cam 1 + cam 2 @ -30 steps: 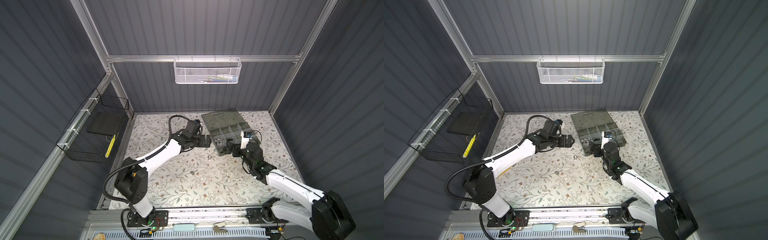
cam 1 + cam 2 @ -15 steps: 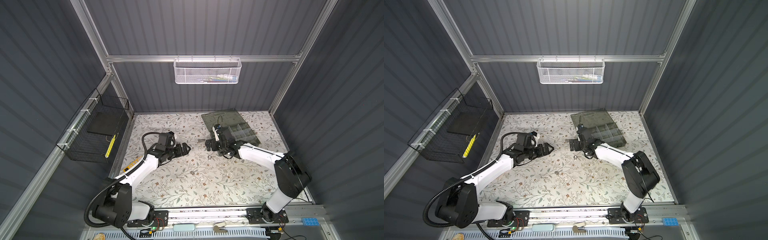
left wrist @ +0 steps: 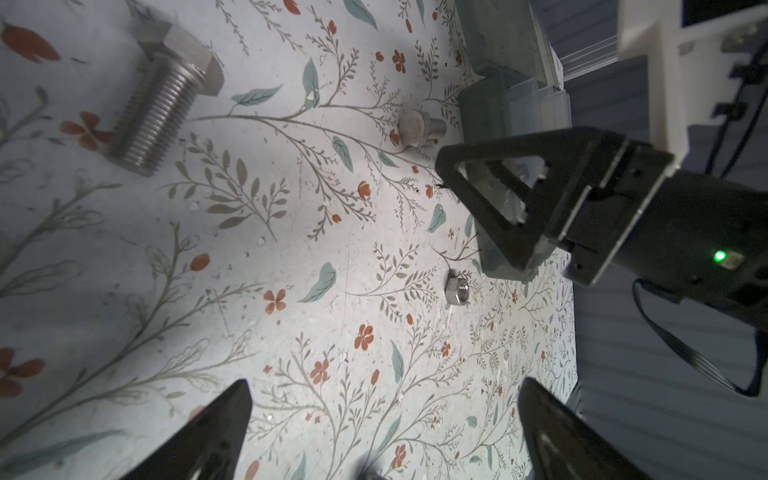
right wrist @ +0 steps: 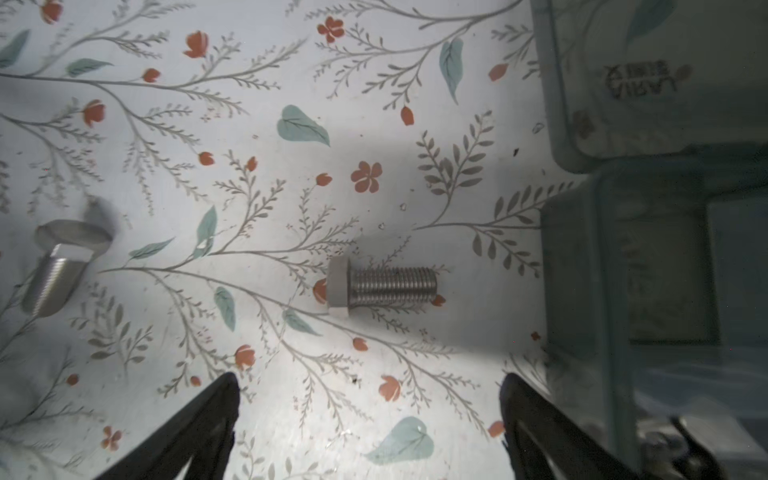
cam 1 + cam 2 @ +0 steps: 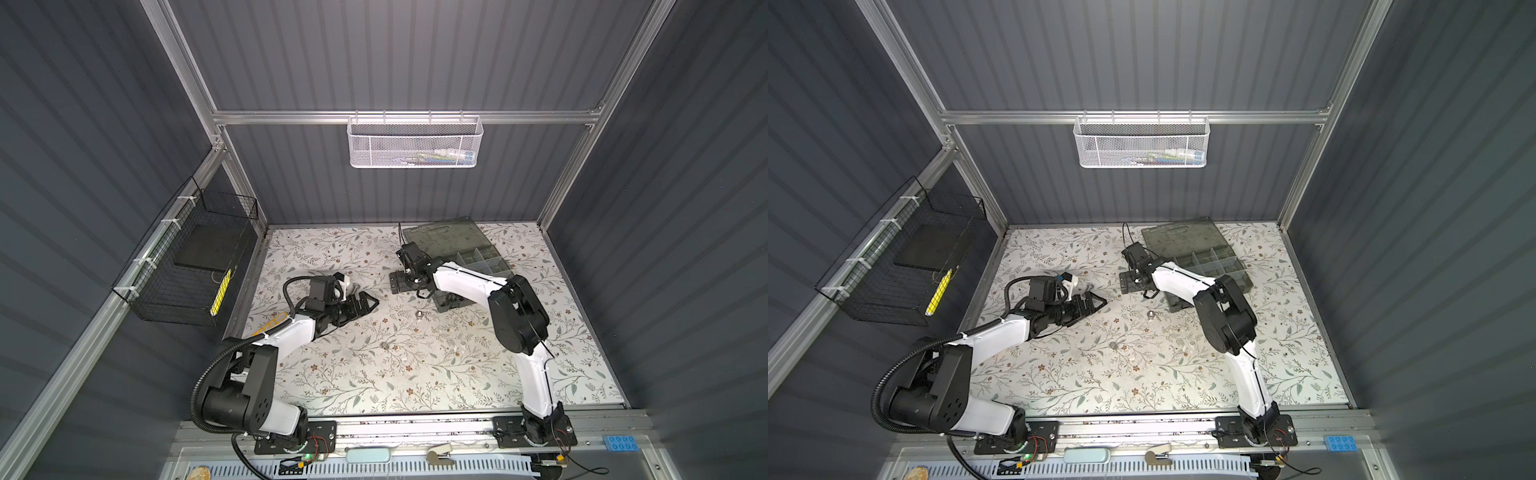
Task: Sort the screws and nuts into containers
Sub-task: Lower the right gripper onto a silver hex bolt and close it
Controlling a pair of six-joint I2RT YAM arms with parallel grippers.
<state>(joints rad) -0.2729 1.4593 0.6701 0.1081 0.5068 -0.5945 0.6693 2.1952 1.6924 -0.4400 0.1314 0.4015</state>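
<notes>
Right end effector (image 4: 370,386): jaws spread, grasping nothing; silver screw (image 4: 382,286) lies untouched on the table ahead.
Left end effector (image 3: 384,386): released, empty.
Nut (image 5: 419,313): on table, 5 o'clock of right end effector.
Hard to see: contents of compartments (image 5: 484,259) unclear; right arm crosses part of organizer case (image 5: 446,235); second screw (image 4: 62,266) blurred.
Surface: floral table (image 5: 415,374).
Room: dark ribbed walls; white mesh basket (image 5: 415,143) 12 o'clock, black wire basket (image 5: 191,257) 9 o'clock.
</notes>
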